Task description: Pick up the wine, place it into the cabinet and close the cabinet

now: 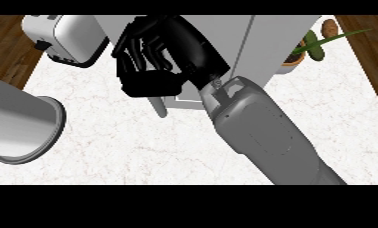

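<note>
The black right hand (151, 57) hangs at upper centre with fingers curled, holding nothing visible, against the tall grey cabinet (244, 42), probably to swing its door shut. No wine bottle shows; presumably it sits inside.

One grey forearm (269, 132) is seen entering from the lower right edge and is extended diagonally up and leftward toward the cabinet (221, 37); it is terminated by the black right hand (159, 54), which is positioned directly over the cabinet's left front portion; the fingers (133, 52) are curled inward, with the thumb (151, 88) folded beneath them; whether anything is enclosed cannot be determined; no other hand is shown.
</note>
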Robot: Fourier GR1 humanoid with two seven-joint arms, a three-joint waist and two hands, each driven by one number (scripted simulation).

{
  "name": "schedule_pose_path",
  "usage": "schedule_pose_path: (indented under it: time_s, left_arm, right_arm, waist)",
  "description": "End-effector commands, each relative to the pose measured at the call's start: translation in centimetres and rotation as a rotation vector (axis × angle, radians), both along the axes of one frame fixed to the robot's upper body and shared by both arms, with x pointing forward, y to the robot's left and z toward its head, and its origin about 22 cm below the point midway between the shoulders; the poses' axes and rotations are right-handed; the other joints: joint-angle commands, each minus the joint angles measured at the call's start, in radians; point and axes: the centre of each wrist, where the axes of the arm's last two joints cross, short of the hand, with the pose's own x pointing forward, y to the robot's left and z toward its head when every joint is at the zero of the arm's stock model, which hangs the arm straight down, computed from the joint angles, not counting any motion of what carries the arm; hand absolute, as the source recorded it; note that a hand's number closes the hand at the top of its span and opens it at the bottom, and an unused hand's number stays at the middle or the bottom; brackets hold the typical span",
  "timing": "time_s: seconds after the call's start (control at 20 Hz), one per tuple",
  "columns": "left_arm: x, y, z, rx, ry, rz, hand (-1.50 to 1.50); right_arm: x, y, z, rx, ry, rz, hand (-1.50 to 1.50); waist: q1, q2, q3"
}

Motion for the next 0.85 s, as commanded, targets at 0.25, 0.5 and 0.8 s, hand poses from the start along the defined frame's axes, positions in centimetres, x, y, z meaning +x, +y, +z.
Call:
schedule_pose_path:
  time_s: [0.25,0.5,0.8]
  left_arm:
    - [1.8,-3.9,0.3,-0.013,0.012,-0.033,-1.50]
    - [3.3,-3.3,-1.8,-0.008,0.020,0.012,-1.50]
    - [4.0,-4.3,-2.2,-0.017,0.033,0.005,-1.50]
  right_arm:
    - [5.6,-2.9,-0.4,-0.025,-0.034,-0.104,1.50]
    - [6.5,-4.8,0.1,-0.042,-0.068,-0.112,1.50]
    - [7.3,-6.8,-0.8,-0.044,-0.060,-0.110,1.50]
  waist:
    - [-0.001,0.015,0.002]
    - [-0.016,0.016,0.000]
    - [-0.021,0.018,0.000]
